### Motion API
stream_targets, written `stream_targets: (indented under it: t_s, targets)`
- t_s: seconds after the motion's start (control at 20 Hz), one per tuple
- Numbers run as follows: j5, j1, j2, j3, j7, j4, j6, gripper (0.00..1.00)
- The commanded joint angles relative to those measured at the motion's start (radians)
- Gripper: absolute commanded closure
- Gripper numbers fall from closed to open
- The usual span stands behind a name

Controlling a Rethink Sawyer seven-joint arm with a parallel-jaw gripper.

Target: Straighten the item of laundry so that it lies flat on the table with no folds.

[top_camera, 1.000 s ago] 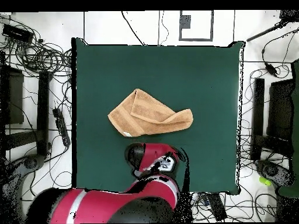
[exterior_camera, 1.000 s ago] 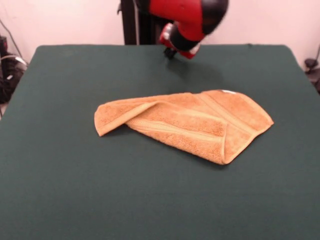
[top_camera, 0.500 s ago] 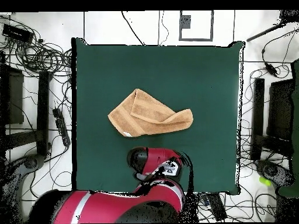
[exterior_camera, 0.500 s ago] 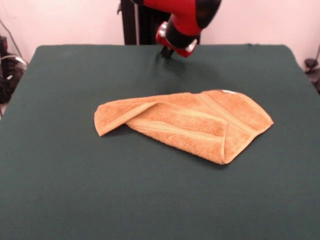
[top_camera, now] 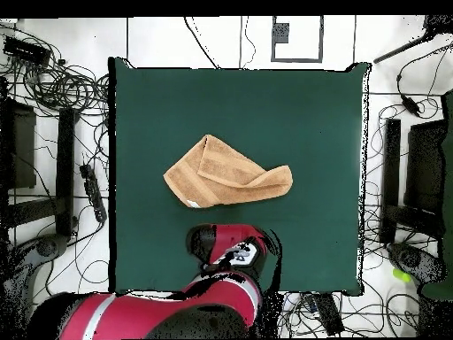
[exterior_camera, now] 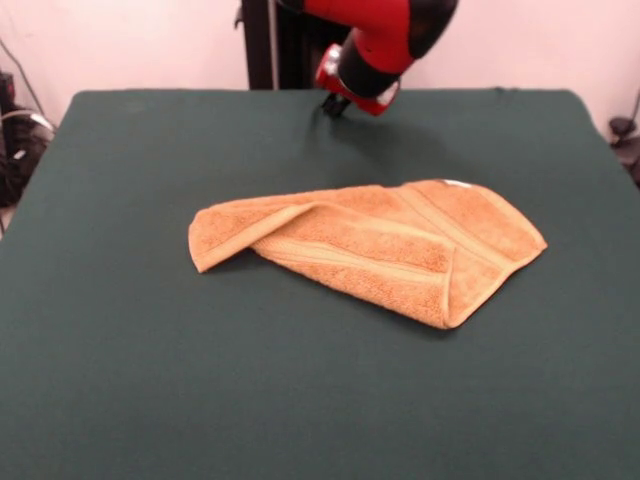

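Note:
The item of laundry (exterior_camera: 380, 245), an orange-tan towel, lies crumpled near the middle of the dark green table (exterior_camera: 150, 380). Its right corner is folded over and a long fold runs across its left part, with stripe bands showing. In the overhead view the towel (top_camera: 226, 174) sits left of the centre of the table (top_camera: 310, 115). My gripper (exterior_camera: 335, 103) hangs above the far edge of the table, behind the towel and well apart from it. It holds nothing visible. From overhead, the red arm head (top_camera: 232, 252) covers the gripper, just below the towel.
Green cloth surrounds the towel on all sides. Off the table, cables and black equipment (top_camera: 53, 177) crowd the floor on both sides in the overhead view. A dark object (exterior_camera: 15, 140) sits past the table's left edge in the front view.
The arm head has shifted slightly sideways near the table's robot-side edge. The towel has not moved.

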State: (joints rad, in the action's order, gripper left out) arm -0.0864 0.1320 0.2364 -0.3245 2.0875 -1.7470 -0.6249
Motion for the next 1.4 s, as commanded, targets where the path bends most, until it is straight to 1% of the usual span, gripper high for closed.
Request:
stream_targets:
  t_s: [0.05, 0.25, 0.8, 1.0, 1.4]
  targets:
    - [0.07, 0.029, -0.153, 0.105, 0.21, 0.207, 0.258, 1.0]
    - [0.092, 0.017, -0.151, 0.112, 0.197, 0.228, 0.198, 1.0]
    - [0.119, 0.0, -0.138, 0.121, 0.185, 0.272, 0.069, 1.0]
    - [0.119, 0.001, -0.137, 0.118, 0.188, 0.286, 0.048, 1.0]
    - [0.124, -0.001, -0.138, 0.12, 0.206, 0.293, 0.069, 1.0]
